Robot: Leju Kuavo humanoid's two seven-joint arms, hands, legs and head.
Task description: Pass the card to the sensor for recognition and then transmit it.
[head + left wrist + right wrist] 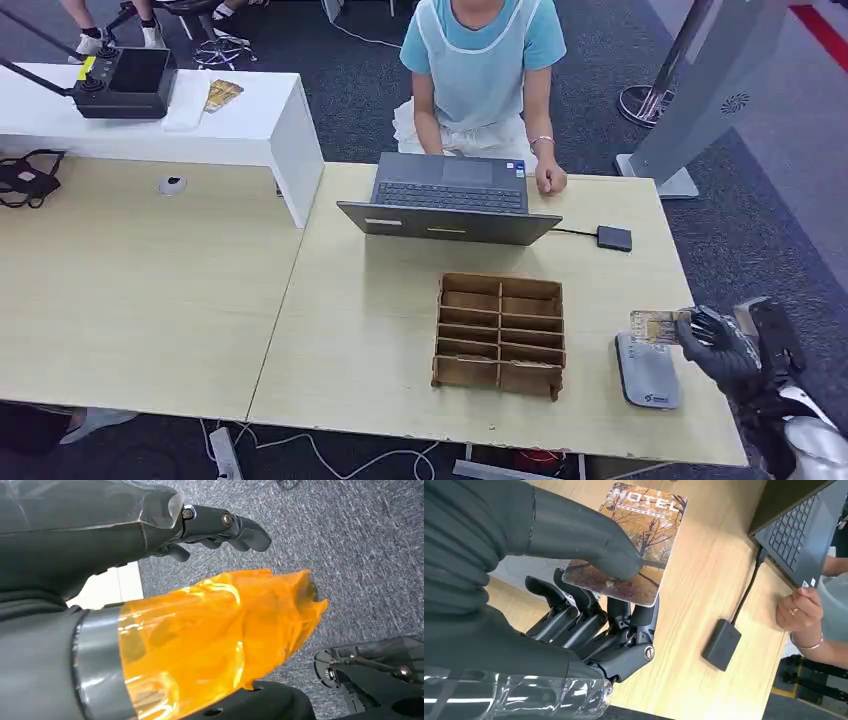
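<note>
My right hand (722,350) pinches a hotel card (655,326) at the table's right edge, thumb on top and fingers beneath. The card, printed with autumn trees (639,545), hangs flat just above the far end of the grey-white sensor pad (648,375). In the right wrist view the hand (589,615) covers most of the pad (519,570); whether card and pad touch I cannot tell. My left hand (220,527) hangs over grey carpet with nothing in it, dark fingers slightly bent.
A brown cardboard divider box (500,330) stands left of the sensor. Behind it a person (480,60) sits at an open laptop (450,197), one hand (799,611) beside it. A small black adapter (614,238) lies on its cable. A white counter (240,120) stands back left.
</note>
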